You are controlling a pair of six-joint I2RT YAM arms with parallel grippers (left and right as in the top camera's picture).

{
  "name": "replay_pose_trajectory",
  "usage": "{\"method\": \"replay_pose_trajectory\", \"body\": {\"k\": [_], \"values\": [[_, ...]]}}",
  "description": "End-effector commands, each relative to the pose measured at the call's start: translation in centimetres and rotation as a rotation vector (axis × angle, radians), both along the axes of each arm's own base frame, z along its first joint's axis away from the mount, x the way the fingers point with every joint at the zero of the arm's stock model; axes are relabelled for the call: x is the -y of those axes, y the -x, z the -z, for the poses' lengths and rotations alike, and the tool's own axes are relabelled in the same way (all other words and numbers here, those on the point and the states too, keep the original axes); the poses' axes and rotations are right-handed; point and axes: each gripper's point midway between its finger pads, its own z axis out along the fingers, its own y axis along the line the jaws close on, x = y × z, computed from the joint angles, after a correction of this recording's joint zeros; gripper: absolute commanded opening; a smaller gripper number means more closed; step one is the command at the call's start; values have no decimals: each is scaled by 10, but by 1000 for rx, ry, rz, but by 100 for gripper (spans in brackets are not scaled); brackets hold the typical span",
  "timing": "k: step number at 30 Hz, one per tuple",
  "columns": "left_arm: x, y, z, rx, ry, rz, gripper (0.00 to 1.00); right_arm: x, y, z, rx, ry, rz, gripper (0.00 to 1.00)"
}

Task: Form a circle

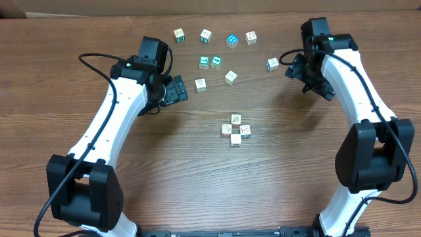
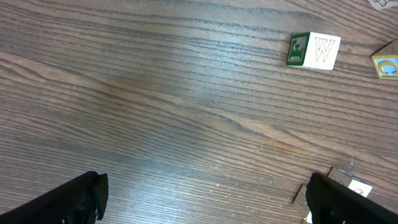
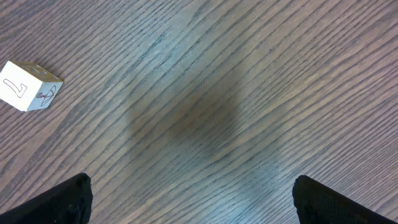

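Circle (image 1: 235,130): four small whitish cubes in a tight ring at mid-table, between the two arms and touched by neither.
Table (image 1: 296,171): dark brown wood with a strong grain running across it; the wrist views show a soft sheen.
Loose cubes (image 1: 206,35): nine scattered towards the far side, apart from the ring, some with green or blue faces.
Left gripper (image 2: 208,193): jaws wide apart with nothing between them, over bare wood near a cube marked W (image 2: 314,51).
Right gripper (image 3: 193,196): jaws spread fully and holding nothing, over bare wood near a cube marked 7 (image 3: 28,87).
Beyond the table: a pale strip (image 1: 197,5) along the far edge; too little shows to tell what it is.
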Motion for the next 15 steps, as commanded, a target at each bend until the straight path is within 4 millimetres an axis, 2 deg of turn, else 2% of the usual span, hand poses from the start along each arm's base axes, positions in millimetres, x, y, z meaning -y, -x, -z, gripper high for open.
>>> {"method": "replay_pose_trajectory", "body": {"k": [1,9,15], "values": [[0,-4,-15,44,-9,16,99,0,-5,-18,51,2,3,100],[8,-3,-11,59,-8,40,100,0,-5,-18,51,2,3,100],[16,-6,-15,144,-12,130,100,0,-5,-18,51,1,3,100]]}}
